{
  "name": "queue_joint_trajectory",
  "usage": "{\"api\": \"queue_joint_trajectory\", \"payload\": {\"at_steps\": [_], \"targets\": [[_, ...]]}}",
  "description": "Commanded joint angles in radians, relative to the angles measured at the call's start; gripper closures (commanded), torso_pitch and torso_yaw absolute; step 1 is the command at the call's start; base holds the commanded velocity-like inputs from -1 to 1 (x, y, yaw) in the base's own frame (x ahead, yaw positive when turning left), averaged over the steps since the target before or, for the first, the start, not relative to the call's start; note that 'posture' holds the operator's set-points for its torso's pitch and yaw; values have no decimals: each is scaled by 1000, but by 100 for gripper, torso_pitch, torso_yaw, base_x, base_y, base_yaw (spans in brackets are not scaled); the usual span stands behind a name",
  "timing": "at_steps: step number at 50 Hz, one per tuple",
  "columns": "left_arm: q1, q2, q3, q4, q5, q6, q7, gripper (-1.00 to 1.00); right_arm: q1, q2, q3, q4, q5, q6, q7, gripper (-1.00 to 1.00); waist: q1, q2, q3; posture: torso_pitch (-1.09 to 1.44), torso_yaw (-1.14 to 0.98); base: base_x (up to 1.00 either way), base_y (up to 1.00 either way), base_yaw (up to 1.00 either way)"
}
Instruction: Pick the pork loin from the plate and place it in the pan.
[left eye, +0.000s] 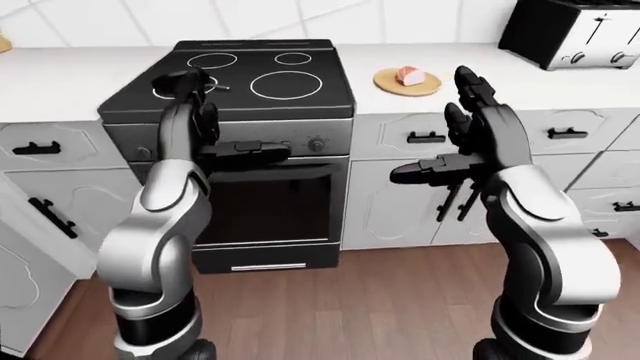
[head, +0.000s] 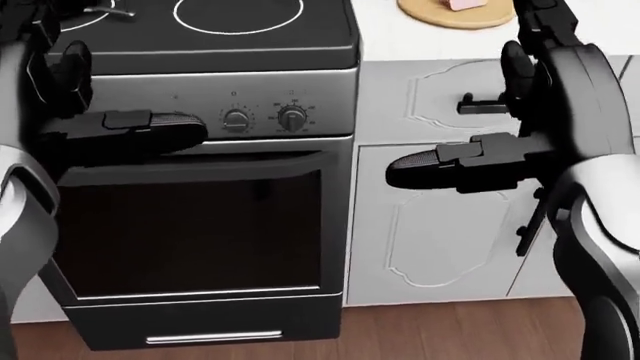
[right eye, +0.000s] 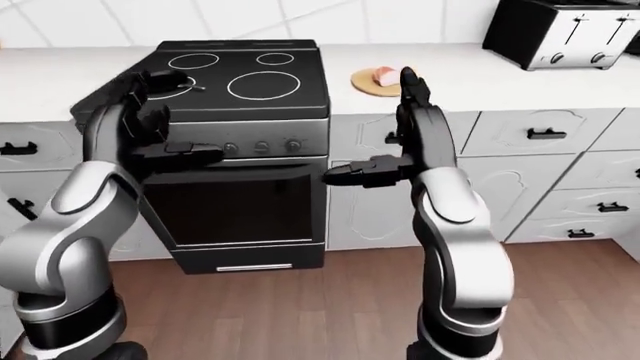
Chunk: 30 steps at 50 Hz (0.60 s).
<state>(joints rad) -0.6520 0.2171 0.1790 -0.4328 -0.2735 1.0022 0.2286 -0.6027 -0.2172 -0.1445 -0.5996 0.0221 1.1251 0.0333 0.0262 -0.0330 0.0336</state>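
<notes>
The pork loin (left eye: 409, 75) is seen lying on a round tan plate (left eye: 407, 83) on the white desk (left eye: 440, 64), just beside the black stove (left eye: 250, 75) at its 3 o'clock in the left-eye view. In that view the plate sits at about 1 o'clock from the picture's middle. The pan cannot be clearly made out; only a small dark shape with a thin handle is seen at the stove top's 9 o'clock edge, partly hidden by the left arm.

The left robot hand (left eye: 215, 135) is held raised over the oven's knob panel (head: 265, 118), its fingers spread apart, one pointing towards 3 o'clock, and nothing is gripped by it. The right robot hand (left eye: 455, 142) is held up over the white cabinet fronts (head: 440, 225), at about 5 o'clock from the plate and apart from it. Its fingers are likewise spread, two pointing towards 12 o'clock and one towards 9 o'clock, and nothing is held.

A black toaster (left eye: 575, 34) is seen on the desk at 2 o'clock in the left-eye view. A wooden floor (left eye: 370, 300) is shown below the cabinets.
</notes>
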Motion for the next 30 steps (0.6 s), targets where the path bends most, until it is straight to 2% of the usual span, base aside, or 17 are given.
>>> {"api": "queue_joint_trajectory", "payload": {"at_steps": [1,2,3,4,8,12,14,15,16,17,18,20,24,27,28,29,30], "targets": [[-42,6,3,-34,-9,-4,0,-100,-36,-16,-14,-24,-7,-2,-3,-100,-3,-17,-24,0,0,26,-8,0],[-48,7,4,-37,-12,4,2,-100,-39,-17,-15,-24,-6,1,-3,-100,-5,-58,-36,0,0,26,-7,0],[-64,10,10,-45,-19,23,7,-100,-45,-20,-16,-24,-6,6,-2,-100,-14,-6,-17,0,0,26,-8,0],[-72,11,12,-46,-24,29,11,-100,-48,-21,-17,-27,-6,12,-2,-100,-7,-32,-11,0,0,26,-9,0],[-91,20,21,-64,-45,53,27,-100,-53,-27,-22,-44,-3,30,0,-100,-20,-3,-11,0,0,25,-8,0],[-92,24,17,-64,-50,52,34,-100,-57,-33,-26,-54,-1,44,3,-100,-28,43,3,0,0,26,-9,0],[-96,27,17,-62,-52,53,36,-100,-55,-31,-23,-48,-1,38,1,-100,-36,86,-7,0,0,25,-9,0],[-97,30,19,-62,-53,54,36,-100,-56,-31,-20,-47,-2,39,0,-100,-37,120,-22,0,0,26,-9,0],[-96,31,20,-60,-55,52,35,-100,-56,-31,-19,-46,-3,38,1,-100,-26,89,-15,0,0,26,-9,0],[-95,32,21,-58,-56,50,35,-100,-57,-32,-20,-46,-3,38,1,-100,-30,105,-13,0,0,25,-9,0],[-94,33,21,-55,-56,46,36,-100,-58,-32,-19,-47,-4,41,2,-100,-27,106,-12,0,0,25,-9,0],[-97,34,20,-54,-57,48,38,-100,-58,-33,-19,-48,-5,43,3,-100,-20,92,-20,0,0,26,-9,0],[-102,34,18,-53,-61,52,42,-100,-71,-38,-17,-43,-8,52,8,-100,-12,59,-12,0,0,26,-10,0],[-108,35,17,-49,-62,51,43,-100,-79,-41,-18,-43,-10,59,10,-100,-4,9,-14,0,0,26,-11,0],[-104,36,16,-49,-62,47,41,-100,-78,-40,-16,-40,-11,55,10,-100,-3,-22,-24,0,0,25,-10,0],[-101,37,16,-47,-61,43,40,-100,-79,-37,-16,-34,-12,50,9,-100,-1,-57,-51,0,0,26,-10,0],[-101,36,16,-48,-61,45,41,-100,-80,-36,-13,-29,-13,46,9,-100,-11,-21,-17,0,0,26,-12,0]]}}
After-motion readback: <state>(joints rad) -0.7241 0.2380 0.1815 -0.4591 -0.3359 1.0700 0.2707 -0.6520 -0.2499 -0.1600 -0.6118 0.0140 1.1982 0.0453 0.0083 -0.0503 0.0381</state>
